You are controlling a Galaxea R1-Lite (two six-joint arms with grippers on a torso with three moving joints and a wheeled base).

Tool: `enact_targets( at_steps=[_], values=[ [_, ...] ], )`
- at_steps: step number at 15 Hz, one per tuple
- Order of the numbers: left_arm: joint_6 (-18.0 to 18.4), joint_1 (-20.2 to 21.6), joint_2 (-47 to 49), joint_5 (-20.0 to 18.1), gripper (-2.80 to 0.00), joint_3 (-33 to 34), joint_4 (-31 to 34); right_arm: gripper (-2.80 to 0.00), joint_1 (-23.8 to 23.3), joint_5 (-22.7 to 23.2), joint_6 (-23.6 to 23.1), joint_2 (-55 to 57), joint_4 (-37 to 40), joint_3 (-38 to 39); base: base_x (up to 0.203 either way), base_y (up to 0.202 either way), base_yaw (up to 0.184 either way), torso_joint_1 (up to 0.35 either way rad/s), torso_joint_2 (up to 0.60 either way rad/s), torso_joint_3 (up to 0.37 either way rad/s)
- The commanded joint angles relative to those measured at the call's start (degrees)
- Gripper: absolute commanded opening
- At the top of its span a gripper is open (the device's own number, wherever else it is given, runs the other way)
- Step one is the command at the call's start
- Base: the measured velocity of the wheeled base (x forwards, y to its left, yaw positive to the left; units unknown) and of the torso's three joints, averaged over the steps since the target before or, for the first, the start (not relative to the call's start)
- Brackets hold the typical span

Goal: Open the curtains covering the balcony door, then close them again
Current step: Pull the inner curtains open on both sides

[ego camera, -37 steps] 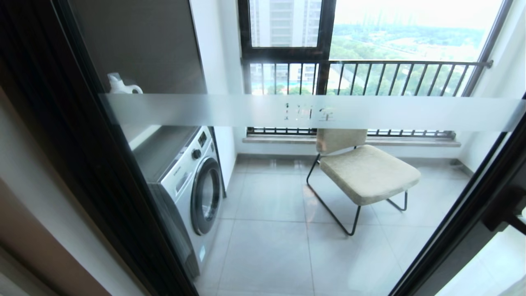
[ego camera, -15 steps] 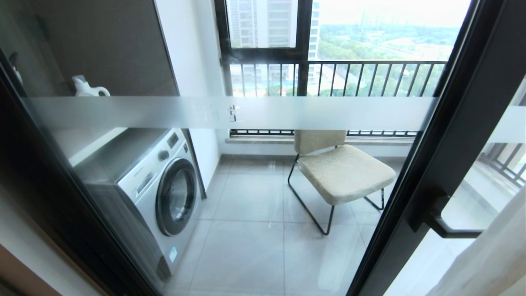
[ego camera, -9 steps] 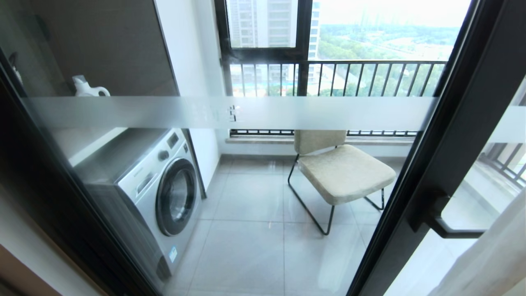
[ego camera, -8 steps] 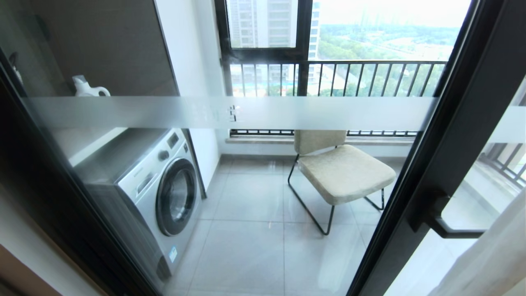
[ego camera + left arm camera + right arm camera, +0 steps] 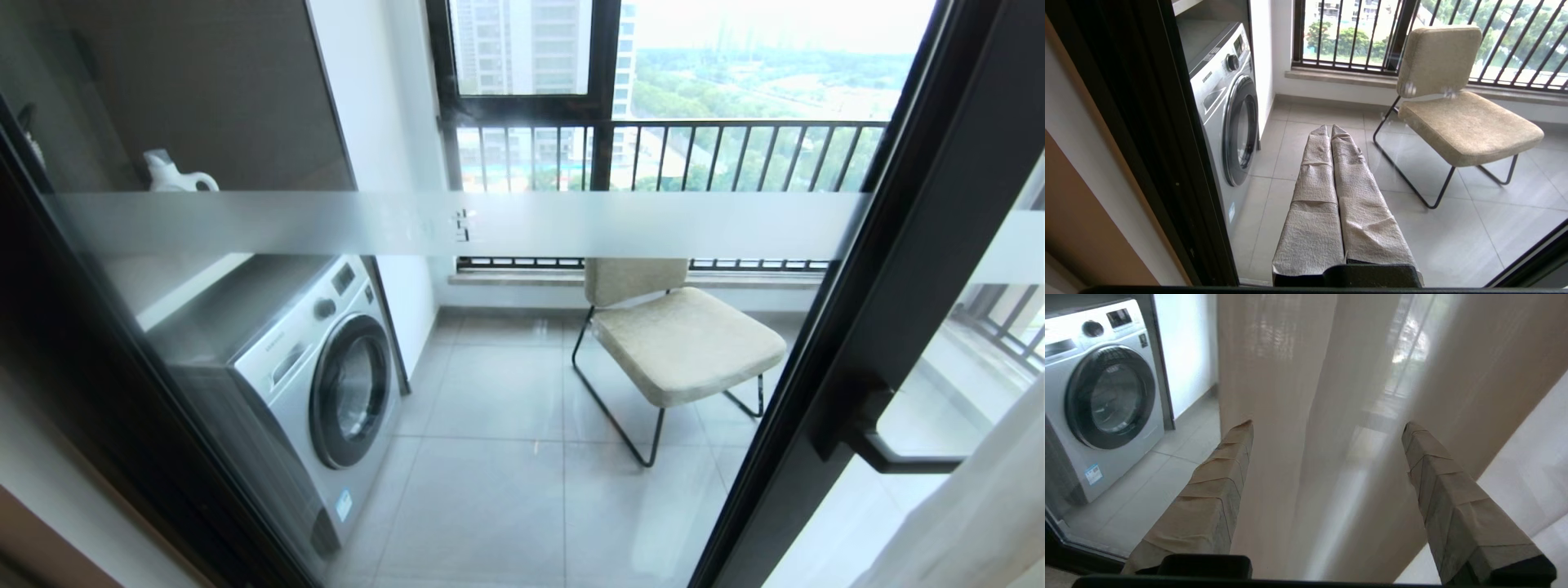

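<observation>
Balcony door (image 5: pixel 890 269) fills the head view, glass uncovered. Curtains (image 5: pixel 1355 396) hang bunched at the door's right edge, folds directly ahead of the right end effector (image 5: pixel 1327 426), between its wide-spread fingers, no contact visible. Left end effector (image 5: pixel 1329 130) fully closed, empty, facing the door glass.

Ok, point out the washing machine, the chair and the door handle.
washing machine (image 5: pixel 351 392): head view, round door glass.
chair (image 5: pixel 686 343): head view, seat cushion.
door handle (image 5: pixel 886 457): head view, black lever.
</observation>
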Motion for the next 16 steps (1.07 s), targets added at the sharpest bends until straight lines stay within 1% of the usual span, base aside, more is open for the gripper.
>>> enact_targets(
  at_steps=[1,4,6,8,13,16],
  values=[
    [-0.04,0.01,-0.02,0.03,-2.80,0.00,-0.02,0.00,0.03,3.90,-0.02,1.54,0.26,-3.66,0.000,0.000,0.000,0.000,0.00,0.000],
    [-0.04,0.01,-0.02,0.03,-2.80,0.00,-0.02,0.00,0.18,7.51,0.64,7.85,-0.15,-8.51,0.000,0.000,0.000,0.000,0.00,0.000],
    [-0.04,0.01,-0.02,0.03,-2.80,0.00,-0.02,0.00,0.87,8.39,1.28,13.77,-0.65,-12.13,0.000,0.000,0.000,0.000,0.00,0.000],
    [-0.04,0.00,-0.02,0.03,-2.80,0.00,-0.02,0.00,1.93,8.63,1.42,21.32,-2.88,-15.78,0.000,0.000,0.000,0.000,0.00,0.000],
    [-0.04,0.01,-0.02,0.03,-2.80,0.00,-0.02,0.00,3.93,8.77,1.40,40.71,-16.19,-23.08,0.000,0.000,0.000,0.000,0.00,0.000],
    [-0.04,-0.07,-0.02,0.03,-2.80,0.00,-0.02,0.00,4.09,8.74,1.35,49.00,-22.59,-27.53,0.000,0.000,0.000,0.000,0.00,0.000]
  ],
)
